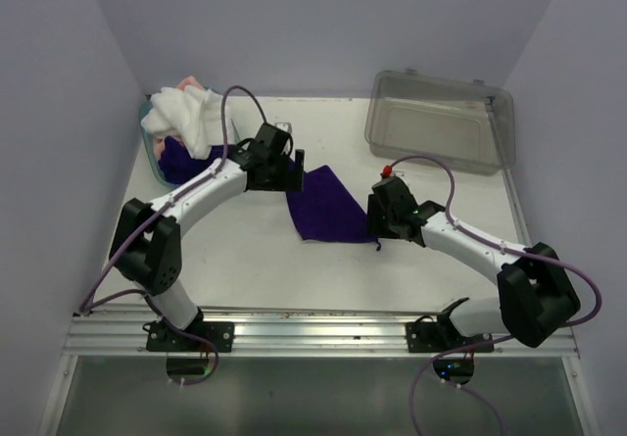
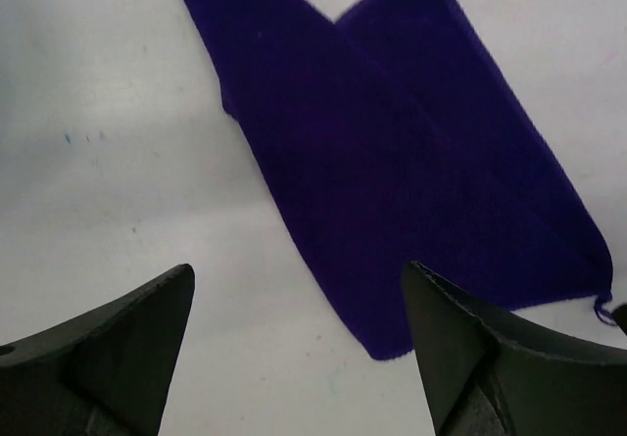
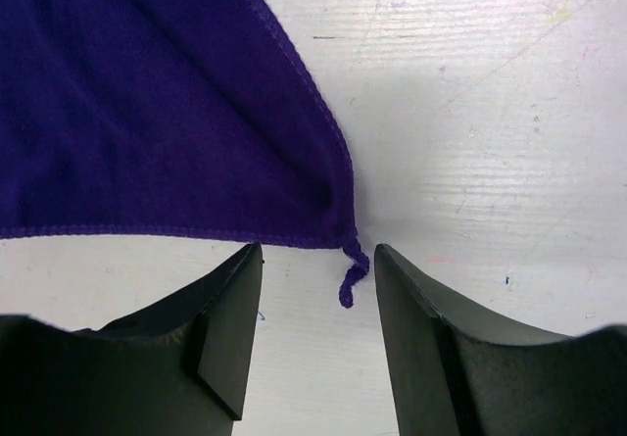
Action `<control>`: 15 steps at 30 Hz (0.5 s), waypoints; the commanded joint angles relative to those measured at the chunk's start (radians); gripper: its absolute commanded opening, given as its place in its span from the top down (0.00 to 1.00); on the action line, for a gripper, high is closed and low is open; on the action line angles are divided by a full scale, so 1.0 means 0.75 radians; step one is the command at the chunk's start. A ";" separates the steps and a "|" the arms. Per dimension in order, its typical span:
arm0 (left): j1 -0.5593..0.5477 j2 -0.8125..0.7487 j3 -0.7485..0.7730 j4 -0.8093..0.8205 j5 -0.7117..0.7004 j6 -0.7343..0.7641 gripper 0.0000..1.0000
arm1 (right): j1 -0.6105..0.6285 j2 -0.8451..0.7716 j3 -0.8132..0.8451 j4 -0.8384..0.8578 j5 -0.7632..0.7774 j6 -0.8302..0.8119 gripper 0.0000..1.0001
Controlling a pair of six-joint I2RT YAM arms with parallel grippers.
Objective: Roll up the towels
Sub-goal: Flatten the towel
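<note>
Four towels (image 1: 328, 206), one basket (image 1: 147, 148), one bin (image 1: 441, 120)

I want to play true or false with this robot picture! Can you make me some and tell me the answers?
The purple towel on the table is rolled up. False: it lies flat, unrolled.
The left claw and the right claw are both open. True.
The white towel is spread flat on the table. False: it is heaped on the teal basket.
The right claw is near a corner of the purple towel. True.
</note>
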 commanded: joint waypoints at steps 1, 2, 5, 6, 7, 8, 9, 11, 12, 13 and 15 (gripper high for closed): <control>-0.023 -0.206 -0.282 0.106 0.103 -0.118 0.10 | 0.001 0.009 0.027 -0.014 0.031 -0.023 0.46; -0.036 -0.251 -0.342 0.131 0.119 -0.139 0.11 | -0.001 0.025 0.035 -0.002 0.017 -0.029 0.44; -0.101 -0.284 -0.520 0.204 0.127 -0.206 0.12 | -0.005 0.083 0.059 -0.008 0.006 -0.062 0.42; -0.138 -0.291 -0.553 0.225 0.156 -0.221 0.13 | -0.007 0.093 0.067 0.002 -0.004 -0.080 0.40; -0.152 -0.289 -0.602 0.257 0.160 -0.241 0.13 | -0.009 0.119 0.070 0.006 -0.014 -0.084 0.40; -0.166 -0.280 -0.621 0.272 0.164 -0.253 0.14 | -0.011 0.132 0.074 0.020 -0.030 -0.093 0.40; -0.179 -0.274 -0.631 0.288 0.172 -0.262 0.15 | -0.011 0.150 0.076 0.027 -0.053 -0.093 0.40; -0.187 -0.246 -0.649 0.335 0.183 -0.274 0.18 | -0.011 0.191 0.076 0.057 -0.075 -0.093 0.41; -0.189 -0.233 -0.651 0.350 0.177 -0.276 0.22 | -0.011 0.199 0.074 0.067 -0.082 -0.089 0.41; -0.191 -0.217 -0.651 0.368 0.166 -0.274 0.23 | -0.009 0.218 0.074 0.082 -0.086 -0.086 0.42; -0.189 -0.168 -0.639 0.385 0.172 -0.268 0.31 | -0.011 0.230 0.074 0.094 -0.092 -0.089 0.45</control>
